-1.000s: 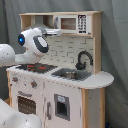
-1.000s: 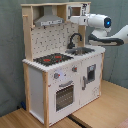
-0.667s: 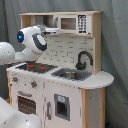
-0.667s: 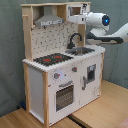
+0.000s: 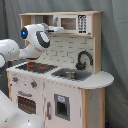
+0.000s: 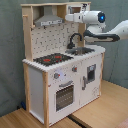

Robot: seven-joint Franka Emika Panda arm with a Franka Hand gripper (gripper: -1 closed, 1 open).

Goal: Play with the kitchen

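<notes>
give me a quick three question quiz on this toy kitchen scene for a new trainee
1. True or false: the arm is up by the top shelf of the kitchen.
2. Which sits between hob and faucet in the second exterior view? A) the oven door B) nothing C) a pot
3. Fill in: the hob rings are ____.

Key: 1 true; 2 B; 3 red
</notes>
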